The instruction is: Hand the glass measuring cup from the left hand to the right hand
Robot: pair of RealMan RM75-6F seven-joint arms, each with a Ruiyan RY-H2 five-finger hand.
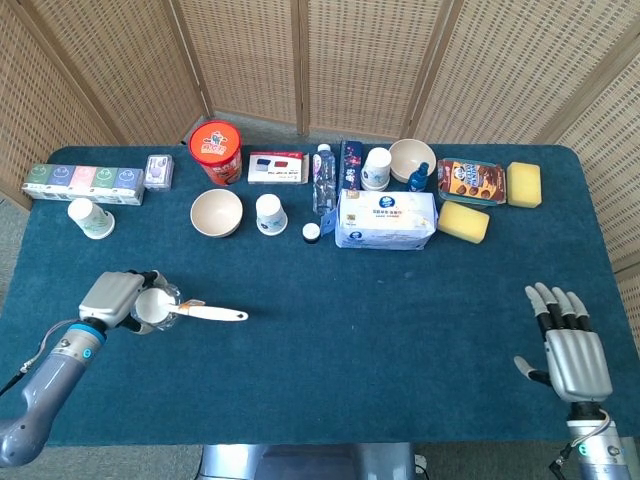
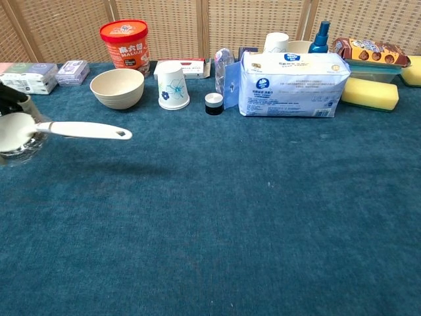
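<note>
Left hand (image 1: 112, 298) gripping glass measuring cup (image 1: 155, 307) at table's (image 1: 400, 330) near-left, cup off the cloth per shadow in chest view; white handle (image 1: 212, 314) pointing right. Bowl (image 1: 216, 212), paper cup (image 1: 270, 213), red tub (image 1: 217, 152), tissue pack (image 1: 386, 220), yellow sponge (image 1: 463, 221) in back row, well apart from cup. Bare cloth between hands. Right hand (image 1: 572, 350) near-right, empty, fingers spread. Head view only: both hands whole. Chest view: cup (image 2: 16, 133) at left edge, right hand unseen.
</note>
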